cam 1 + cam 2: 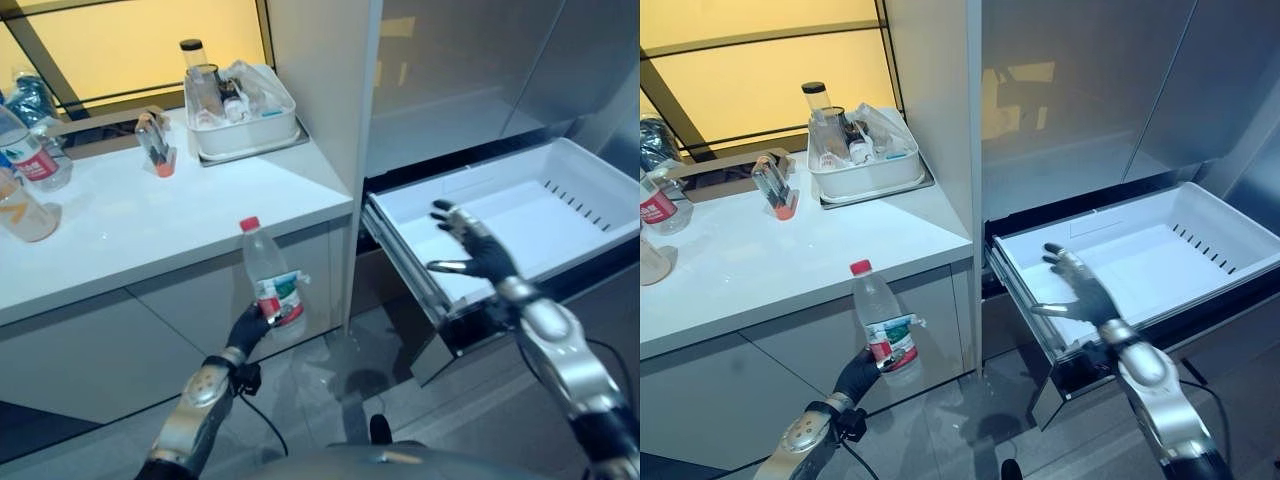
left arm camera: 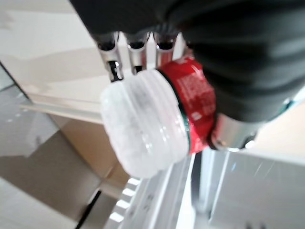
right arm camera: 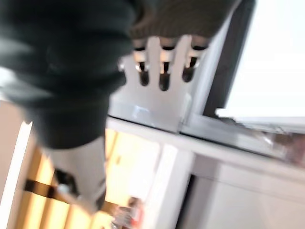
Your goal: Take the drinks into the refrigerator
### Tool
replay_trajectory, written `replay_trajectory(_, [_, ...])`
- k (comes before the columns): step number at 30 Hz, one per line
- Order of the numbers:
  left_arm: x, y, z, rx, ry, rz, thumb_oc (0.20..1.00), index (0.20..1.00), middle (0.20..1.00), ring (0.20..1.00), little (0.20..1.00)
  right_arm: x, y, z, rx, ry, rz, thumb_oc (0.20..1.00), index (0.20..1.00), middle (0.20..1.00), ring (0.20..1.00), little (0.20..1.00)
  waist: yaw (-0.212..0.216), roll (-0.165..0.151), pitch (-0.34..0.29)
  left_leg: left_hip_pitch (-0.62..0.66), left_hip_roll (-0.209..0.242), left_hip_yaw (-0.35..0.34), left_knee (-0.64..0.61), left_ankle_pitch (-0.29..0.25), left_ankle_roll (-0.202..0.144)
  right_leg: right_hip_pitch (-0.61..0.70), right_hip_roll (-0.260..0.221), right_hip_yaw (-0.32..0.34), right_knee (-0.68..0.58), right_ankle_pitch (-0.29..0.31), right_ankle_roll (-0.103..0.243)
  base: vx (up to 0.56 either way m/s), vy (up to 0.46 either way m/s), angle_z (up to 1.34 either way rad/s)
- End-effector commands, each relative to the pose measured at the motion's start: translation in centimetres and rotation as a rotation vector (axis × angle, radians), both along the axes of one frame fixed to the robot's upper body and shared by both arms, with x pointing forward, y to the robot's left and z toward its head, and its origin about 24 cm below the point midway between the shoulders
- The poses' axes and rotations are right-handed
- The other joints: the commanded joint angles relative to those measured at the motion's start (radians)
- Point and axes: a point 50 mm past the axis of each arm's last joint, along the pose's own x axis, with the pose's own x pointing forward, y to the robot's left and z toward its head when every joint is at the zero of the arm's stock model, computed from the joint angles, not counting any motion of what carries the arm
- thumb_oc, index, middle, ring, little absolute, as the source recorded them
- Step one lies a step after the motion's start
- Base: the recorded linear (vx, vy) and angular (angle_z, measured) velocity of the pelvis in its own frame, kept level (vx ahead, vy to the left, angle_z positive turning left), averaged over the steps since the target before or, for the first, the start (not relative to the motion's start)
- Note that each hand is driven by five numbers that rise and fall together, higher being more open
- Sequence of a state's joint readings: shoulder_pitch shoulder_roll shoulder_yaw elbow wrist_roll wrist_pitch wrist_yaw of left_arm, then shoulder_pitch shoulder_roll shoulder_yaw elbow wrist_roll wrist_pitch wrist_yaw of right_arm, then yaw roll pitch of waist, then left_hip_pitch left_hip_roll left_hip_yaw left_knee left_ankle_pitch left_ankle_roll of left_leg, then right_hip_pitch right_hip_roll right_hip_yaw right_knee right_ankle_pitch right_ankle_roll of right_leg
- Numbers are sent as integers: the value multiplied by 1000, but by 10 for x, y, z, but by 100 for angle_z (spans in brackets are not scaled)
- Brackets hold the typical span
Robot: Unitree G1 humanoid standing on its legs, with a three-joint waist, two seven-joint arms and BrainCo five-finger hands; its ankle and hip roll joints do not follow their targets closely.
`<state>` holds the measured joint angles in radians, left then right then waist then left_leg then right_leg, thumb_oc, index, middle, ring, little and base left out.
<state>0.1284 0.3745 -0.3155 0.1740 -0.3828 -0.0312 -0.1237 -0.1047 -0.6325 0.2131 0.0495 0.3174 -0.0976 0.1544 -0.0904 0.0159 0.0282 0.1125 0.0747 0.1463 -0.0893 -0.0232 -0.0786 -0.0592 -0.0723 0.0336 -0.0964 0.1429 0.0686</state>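
Nearest me, my left hand [image 1: 250, 325] is wrapped round the lower part of a water bottle [image 1: 268, 275], fingers curled about the red label, holding it upright with its red cap on top. It sits in front of the counter [image 1: 190, 225] face, off the surface, which I judge is the carrying posture: low grip, bottle vertical so it won't swing on the way across.

My right hand [image 1: 478, 248] hangs over the front corner of the pulled-out refrigerator drawer [image 1: 590, 170], fingers straight and spread, thumb out to the side, holding nothing. I'd guess it is on its way over to take hold of the bottle as well. The drawer's white tub looks bare, so no drink is in yet.

Further back on the counter stand a white bin [image 1: 245, 125] of jars and bags, a small bottle in an orange holder [image 1: 155, 145], and more drinks at the left edge: a bottle with a red label [image 1: 30, 150] and another beside it [image 1: 22, 208].

Those left-edge bottles are cut by the frame, so I can't count them. The bin's contents are a jumble I can't sort out.
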Motion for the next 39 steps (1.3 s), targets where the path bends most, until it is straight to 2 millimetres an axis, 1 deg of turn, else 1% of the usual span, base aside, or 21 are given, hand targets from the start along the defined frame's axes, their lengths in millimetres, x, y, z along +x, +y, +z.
replay_trajectory(1, [37,-24,45,-27,-253,-137,200,200,200,200,200,28,21,18,16,-61,53,1000,1000,1000,1000,1000,11,-38,-8,-35,1,-24,2,-13,14,71,-47,5,9,-119,71,0,-9,11])
replay_trajectory(4, [37,-34,41,-31,-231,-175,200,200,200,200,200,42,44,13,11,-15,112,1000,1000,1000,1000,1000,23,-37,-7,-39,1,-29,2,-9,12,72,-47,-5,9,-119,68,-2,-9,11])
replay_trajectory(5, [38,-40,40,-27,-225,-202,200,200,200,200,200,49,56,10,-7,11,147,1000,1000,1000,1000,1000,30,-36,-7,-42,0,-34,2,-7,11,72,-47,-11,9,-120,66,0,0,0])
replay_trajectory(6, [38,-39,40,-27,-227,-199,200,200,200,200,200,50,57,11,-7,9,149,1000,1000,1000,1000,1000,27,-36,-5,-42,0,-36,2,-7,11,73,-47,-12,9,-120,66,-6,-6,9])
replay_trajectory(7, [40,-46,40,-26,-228,-218,200,200,200,200,200,56,70,9,-19,24,175,1000,1000,1000,1000,1000,36,-35,-7,-47,0,-41,2,-5,10,74,-48,-18,9,-120,66,-3,-3,11])
replay_trajectory(8, [40,-46,41,-26,-230,-216,200,200,200,200,200,56,71,10,-19,22,177,1000,1000,1000,1000,1000,33,-35,-5,-48,0,-42,2,-5,10,74,-49,-20,9,-120,66,-2,-4,14])
replay_trajectory(10, [44,-52,44,-25,-245,-225,200,200,200,200,200,63,83,13,-32,11,195,1000,1000,1000,1000,1000,37,-33,-7,-54,-1,-47,2,-1,8,74,-50,-27,9,-120,65,0,-4,17])
replay_trajectory(13, [51,-60,54,-20,-296,-239,200,200,200,200,200,67,97,17,-5,-1,201,1000,1000,1000,1000,1000,42,-31,-8,-63,-2,-59,2,2,7,73,-54,-37,9,-119,65,-3,-2,13])
replay_trajectory(14, [51,-60,54,-19,-296,-239,200,200,200,200,200,67,97,17,-4,-1,201,1000,1000,1000,1000,1000,41,-32,-8,-64,-2,-60,2,3,7,73,-54,-38,9,-119,65,-1,0,14])
replay_trajectory(19, [54,-66,57,0,-321,-252,200,200,200,200,200,65,112,17,23,-3,229,1000,1000,1000,1000,1000,48,-31,-14,-73,-6,-72,2,6,7,73,-57,-50,9,-121,65,-2,1,9])
replay_trajectory(24, [61,-70,70,45,-397,-272,200,200,200,200,200,63,122,7,103,73,249,1000,1000,1000,1000,1000,54,-35,-19,-80,-7,-80,2,8,7,72,-59,-60,9,-121,66,-8,0,6])
replay_trajectory(27, [66,-71,78,95,-448,-272,200,200,200,200,200,66,128,13,94,65,274,1000,1000,1000,1000,1000,56,-40,-22,-83,-8,-84,2,8,7,72,-60,-63,9,-121,66,-4,-1,8])
replay_trajectory(29, [68,-71,80,97,-460,-264,200,200,200,200,200,66,130,16,93,61,283,1000,1000,1000,1000,1000,56,-41,-24,-84,-9,-85,2,9,7,72,-60,-64,9,-120,66,-6,1,5])
replay_trajectory(30, [72,-73,87,107,-491,-259,200,200,200,200,200,68,133,19,101,58,288,1000,1000,1000,1000,1000,56,-43,-25,-86,-9,-85,2,9,7,70,-60,-65,9,-119,66,0,0,0])
replay_trajectory(34, [78,-78,98,105,-537,-249,200,200,200,200,200,71,138,25,103,50,296,1000,1000,1000,1000,1000,56,-47,-28,-89,-10,-85,2,10,7,66,-61,-65,9,-116,67,0,0,0])
replay_trajectory(39, [83,-87,109,104,-585,-243,200,200,200,200,200,69,154,30,143,36,324,1000,1000,1000,1000,1000,52,-48,-35,-89,-10,-84,2,8,9,67,-60,-59,9,-118,67,0,0,0])
